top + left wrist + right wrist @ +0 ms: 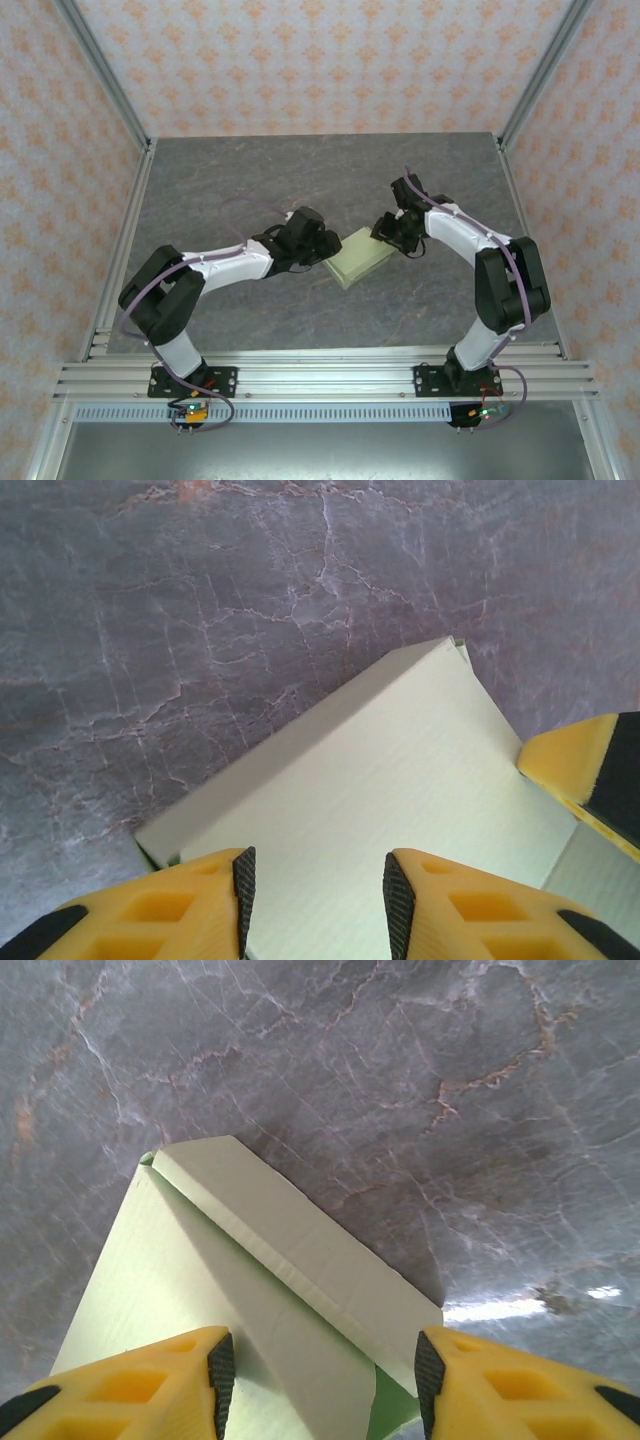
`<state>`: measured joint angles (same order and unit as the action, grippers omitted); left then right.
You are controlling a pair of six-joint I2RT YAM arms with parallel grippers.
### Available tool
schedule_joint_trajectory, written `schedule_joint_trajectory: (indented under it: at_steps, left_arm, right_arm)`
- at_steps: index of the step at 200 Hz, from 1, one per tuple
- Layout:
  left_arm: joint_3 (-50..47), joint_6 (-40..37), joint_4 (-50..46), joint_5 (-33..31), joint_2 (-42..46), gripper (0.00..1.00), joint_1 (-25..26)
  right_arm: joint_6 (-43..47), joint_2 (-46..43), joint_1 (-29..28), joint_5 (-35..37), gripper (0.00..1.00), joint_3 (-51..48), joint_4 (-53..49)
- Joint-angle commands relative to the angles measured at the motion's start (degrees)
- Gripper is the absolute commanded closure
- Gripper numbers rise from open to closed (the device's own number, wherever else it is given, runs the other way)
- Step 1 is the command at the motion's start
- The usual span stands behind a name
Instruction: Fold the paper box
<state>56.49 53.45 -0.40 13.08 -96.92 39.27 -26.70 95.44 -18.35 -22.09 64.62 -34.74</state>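
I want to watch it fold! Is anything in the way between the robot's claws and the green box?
Nothing visible is. The left gripper and the right gripper are both right at the paper box, one at each side, jaws apart over it.

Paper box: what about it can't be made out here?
Top view: box corners covered by left gripper and right gripper; creases too small.
Left wrist: near edge cut off at the bottom; grip unclear.
Right wrist: inside hidden under the flap.
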Motion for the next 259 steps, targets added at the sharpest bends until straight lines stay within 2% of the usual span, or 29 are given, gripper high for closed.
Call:
schedule_joint_trajectory:
  at_steps: [1,26,64,86,110,155,193,214,224,259]
  left_arm:
    - [2.0,-9.3,-5.8,-0.7,-1.7,0.59,-0.4]
    - [4.5,-11.9,-9.3,-1.8,-3.0,0.58,-0.4]
    - [5.8,-13.8,-10.5,-2.6,-0.2,0.36,-0.2]
    - [8.8,-21.3,-13.6,-2.6,-0.6,0.28,2.3]
    - [11.0,-28.4,-16.7,-4.8,-2.0,0.26,5.1]
    - [10.9,-35.7,-18.8,-11.9,-7.8,0.26,8.9]
    - [8.9,-36.8,-18.9,-17.0,-9.8,0.26,9.5]
    - [7.9,-37.4,-18.4,-18.8,-9.7,0.26,9.5]
    - [7.6,-38.0,-18.1,-19.1,-9.4,0.26,9.5]
    - [7.2,-39.9,-17.5,-18.2,-8.2,0.26,9.5]
  right_arm:
    - [7.0,-1.6,-0.3,2.7,0.48,1.0,-6.4]
    - [10.9,-2.3,-0.3,5.5,0.48,3.1,-11.1]
    - [12.2,-0.7,-0.2,6.7,0.47,5.0,-13.3]
    - [10.8,0.1,-0.2,5.7,0.47,3.5,-11.3]
    - [10.0,0.4,-0.2,6.4,0.46,2.5,-10.4]
    - [8.4,-1.0,-0.3,5.8,0.38,3.2,-11.3]
    - [8.5,-4.5,-0.3,5.7,0.36,5.3,-15.6]
    - [12.0,-5.9,-0.2,5.3,0.35,5.4,-17.0]
    - [13.3,-5.5,-0.2,5.3,0.31,5.5,-17.2]
    - [14.4,-1.0,-1.2,1.0,0.33,6.7,-12.9]
